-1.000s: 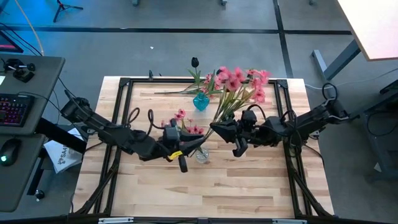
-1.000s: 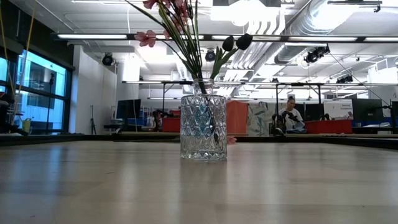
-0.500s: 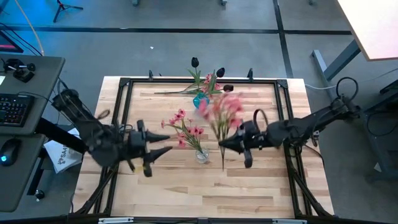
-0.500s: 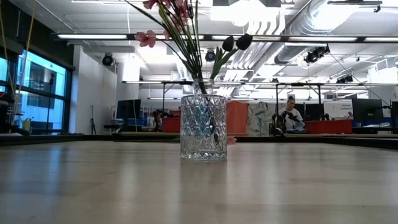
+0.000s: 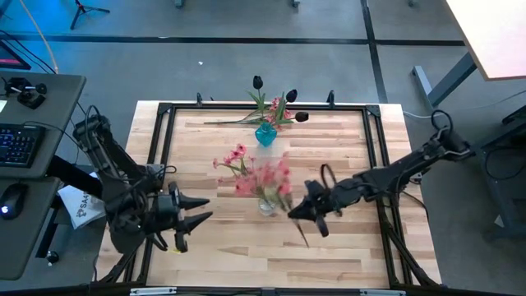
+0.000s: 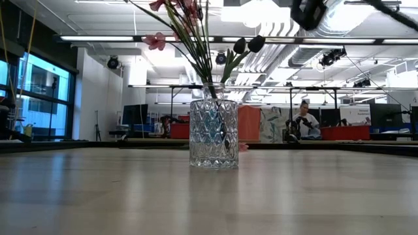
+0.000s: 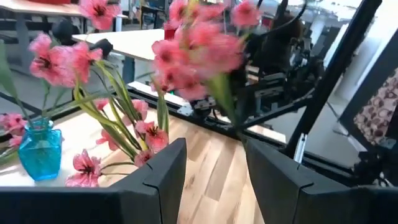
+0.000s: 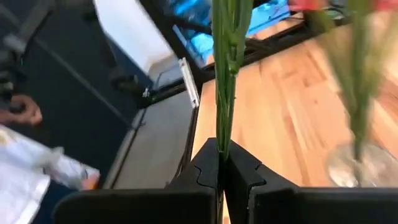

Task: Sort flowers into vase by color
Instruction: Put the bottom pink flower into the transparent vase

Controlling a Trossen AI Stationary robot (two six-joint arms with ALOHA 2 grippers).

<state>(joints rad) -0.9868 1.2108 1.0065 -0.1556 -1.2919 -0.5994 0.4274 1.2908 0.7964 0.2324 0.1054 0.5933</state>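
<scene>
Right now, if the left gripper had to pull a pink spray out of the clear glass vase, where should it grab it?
Probably on the bare green stems just above the clear glass vase, coming in from the side. The stems bunch there, while the pink blossoms fan out higher and would crush. The left gripper is open at the table's left; the right gripper already clamps another pink spray.

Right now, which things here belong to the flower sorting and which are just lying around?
Job:
pink spray held by the right gripper
clear vase
blue vase
black buds

Lying about:
keyboard
mouse
</scene>
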